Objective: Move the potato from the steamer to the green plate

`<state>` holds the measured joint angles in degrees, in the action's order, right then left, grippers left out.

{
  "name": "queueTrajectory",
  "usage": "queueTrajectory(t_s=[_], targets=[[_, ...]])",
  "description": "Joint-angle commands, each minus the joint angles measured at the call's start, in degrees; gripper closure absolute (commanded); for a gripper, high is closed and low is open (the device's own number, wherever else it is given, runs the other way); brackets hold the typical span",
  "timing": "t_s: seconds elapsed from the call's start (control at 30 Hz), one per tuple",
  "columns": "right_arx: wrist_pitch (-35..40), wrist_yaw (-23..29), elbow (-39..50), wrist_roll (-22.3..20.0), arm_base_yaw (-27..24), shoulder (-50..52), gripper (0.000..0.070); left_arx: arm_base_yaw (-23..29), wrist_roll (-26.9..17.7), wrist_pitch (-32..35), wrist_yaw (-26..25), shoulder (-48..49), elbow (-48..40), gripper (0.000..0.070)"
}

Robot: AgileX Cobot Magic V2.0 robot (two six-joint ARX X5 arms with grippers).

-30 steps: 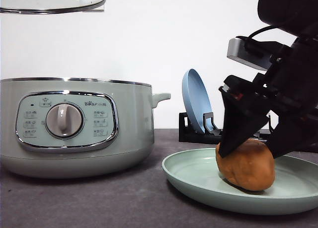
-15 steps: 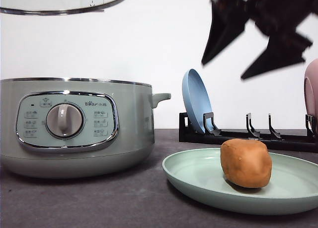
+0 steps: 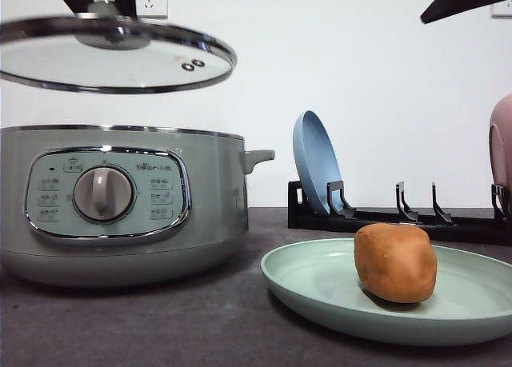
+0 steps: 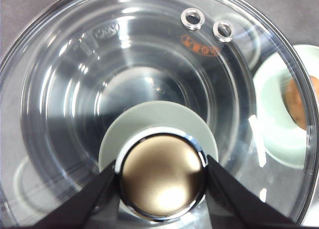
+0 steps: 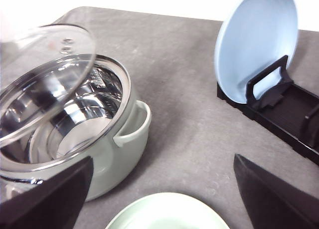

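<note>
Left gripper (image 4: 162,176) suspends lid (image 3: 112,55) above steamer (image 3: 120,203).

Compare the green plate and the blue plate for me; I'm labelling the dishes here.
The green plate lies flat on the table, while the blue plate stands on edge in the black rack. The green plate holds the potato; the blue plate holds nothing. Both are round and matte.

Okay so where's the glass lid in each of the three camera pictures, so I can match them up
Front view: the glass lid hangs upper left, above the steamer, apart from its rim.
Left wrist view: the lid is seen from above, its knob clamped by the left gripper.
Right wrist view: the lid sits tilted at the left, over the open steamer.
Shared landmark: the green plate.
</note>
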<state>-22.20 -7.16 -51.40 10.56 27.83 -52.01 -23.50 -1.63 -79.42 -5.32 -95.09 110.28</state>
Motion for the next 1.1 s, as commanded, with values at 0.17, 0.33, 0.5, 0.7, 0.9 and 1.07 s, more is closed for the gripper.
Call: queueTrajectory(t_s=[0.17, 0.33, 0.5, 0.7, 0.9, 1.07], targets=[[-0.65, 0.15, -0.87, -0.98, 0.05, 0.90, 0.0128, -0.25, -0.67, 2.58, -0.31, -4.76, 1.73, 0.0699], [-1.07, 0.13, -0.87, -0.98, 0.05, 0.92, 0.0128, -0.25, -0.94, 3.01, -0.26, -6.70, 1.73, 0.0699], [-1.66, 0.15, -0.87, -1.24, 0.05, 0.92, 0.0128, -0.17, -1.05, 3.39, -0.24, -8.06, 1.72, 0.0699], [-2.05, 0.15, -0.87, -1.64, 0.05, 0.92, 0.0128, -0.12, -1.42, 4.00, -0.23, -8.84, 1.72, 0.0699], [-2.05, 0.16, -0.87, -1.85, 0.05, 0.92, 0.0128, 0.24, -1.66, 3.64, 1.18, -9.39, 1.73, 0.0699], [-2.02, 0.21, -0.87, -2.03, 0.05, 0.92, 0.0128, 0.26, -1.77, 3.47, 1.20, -9.53, 1.70, 0.0699]])
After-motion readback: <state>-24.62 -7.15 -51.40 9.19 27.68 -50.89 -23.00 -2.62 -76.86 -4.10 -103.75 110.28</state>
